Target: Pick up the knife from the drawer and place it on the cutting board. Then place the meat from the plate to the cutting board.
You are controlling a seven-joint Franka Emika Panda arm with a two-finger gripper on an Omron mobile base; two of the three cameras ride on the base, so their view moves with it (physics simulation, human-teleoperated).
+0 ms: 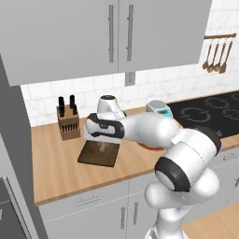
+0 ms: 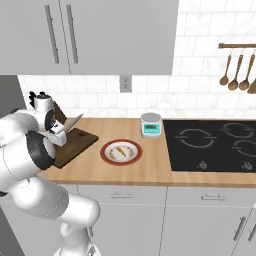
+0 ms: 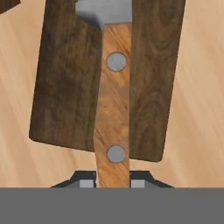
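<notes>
A: Start at the left of the counter. What stands there?

B: In the left base view, a knife block (image 1: 68,122) with black-handled knives stands by the tiled wall. Just right of it lies the cutting board (image 1: 97,154), flat on the wooden counter (image 1: 56,172).

A: And the gripper?

B: The gripper (image 3: 113,183) hangs over the board, its fingers (image 3: 86,183) closed on the brown handle of the knife (image 3: 113,109). In the hand view the handle, with its two grey rivets, runs up between the fingertips across the dark board, and the grey blade begins at the top edge.

A: Does the knife touch the board?

B: I cannot tell. In the right base view the blade (image 2: 73,121) slants up and to the right above the board's far end, so it looks held clear of the wood.

A: What comes next to the right?

B: The plate (image 2: 121,152), red-rimmed, sits just beside the board's right corner, apart from it. The meat (image 2: 120,151) lies in its pale centre. Behind the plate stands a small kitchen scale (image 2: 151,125), then the black cooktop (image 2: 215,145). Wooden spoons (image 2: 239,72) hang from a rail on the wall above it.
</notes>
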